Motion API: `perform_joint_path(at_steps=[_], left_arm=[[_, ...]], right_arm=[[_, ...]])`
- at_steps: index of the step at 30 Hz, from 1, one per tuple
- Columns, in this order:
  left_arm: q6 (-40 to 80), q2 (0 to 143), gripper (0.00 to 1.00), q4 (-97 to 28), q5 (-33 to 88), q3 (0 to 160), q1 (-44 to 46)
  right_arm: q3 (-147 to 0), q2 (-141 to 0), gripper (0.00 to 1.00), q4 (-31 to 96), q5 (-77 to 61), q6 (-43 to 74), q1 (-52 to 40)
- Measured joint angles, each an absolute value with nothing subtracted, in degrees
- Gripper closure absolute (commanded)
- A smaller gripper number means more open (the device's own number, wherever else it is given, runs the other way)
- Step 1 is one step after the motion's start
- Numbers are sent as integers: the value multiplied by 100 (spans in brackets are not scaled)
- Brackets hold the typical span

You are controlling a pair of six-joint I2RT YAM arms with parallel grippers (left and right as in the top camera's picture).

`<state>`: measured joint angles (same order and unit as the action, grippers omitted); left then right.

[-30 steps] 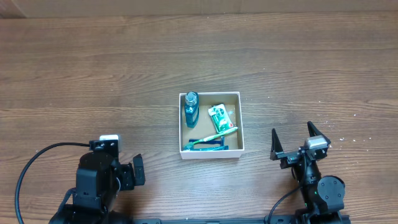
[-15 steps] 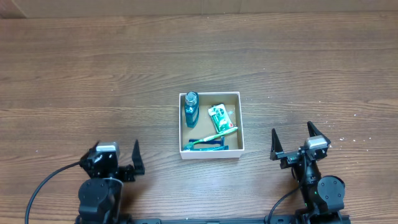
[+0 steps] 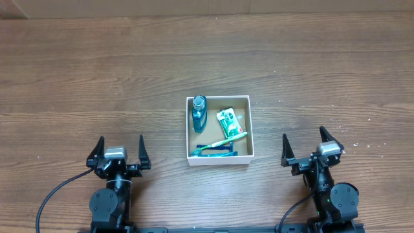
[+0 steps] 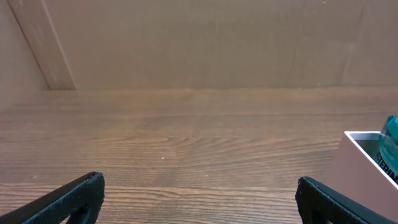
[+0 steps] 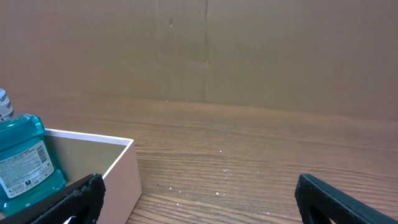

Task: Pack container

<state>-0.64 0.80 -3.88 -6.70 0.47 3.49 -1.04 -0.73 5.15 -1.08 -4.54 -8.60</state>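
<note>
Claws come first, both at the near edge of the worktop (image 3: 97, 71). Your left claw (image 3: 120, 140) sits toward the near-left corner, spread wide and holding nothing. In its wrist view you see its black fingertips (image 4: 71, 196) low at either side with bare wood between them. Your right claw (image 3: 303, 133) sits toward the near-right corner, also spread wide and empty, its fingertips (image 5: 348, 199) far apart in its own view. Both claws are well apart from the container.

Farther in, the container (image 3: 220, 160) rests flat at about the middle of the worktop, between your two arms.

- **Near wall:** a green toothbrush (image 3: 220, 143) lies slanted beside a blue item (image 3: 217, 151) that you cannot make out clearly.
- **Right wall:** a green-and-white packet (image 3: 228, 122) lies beyond them.
- **Far-left corner:** the blue bottle (image 3: 198, 113) points its cap upward. From your right wrist it stands out above the rim. Whether it stands or leans, you cannot tell.

From your left wrist, only one white corner of the container shows at the right margin.

Farthest off, a cardboard wall (image 3: 129, 8) runs along the far edge.
</note>
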Motion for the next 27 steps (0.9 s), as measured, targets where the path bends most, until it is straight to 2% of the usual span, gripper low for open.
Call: perform_joint_path(at_steps=[27], left_arm=[[-62,80,0,-390,-600,47,349]], right_arm=[[-104,-73,0,513,-110,-451,-860]])
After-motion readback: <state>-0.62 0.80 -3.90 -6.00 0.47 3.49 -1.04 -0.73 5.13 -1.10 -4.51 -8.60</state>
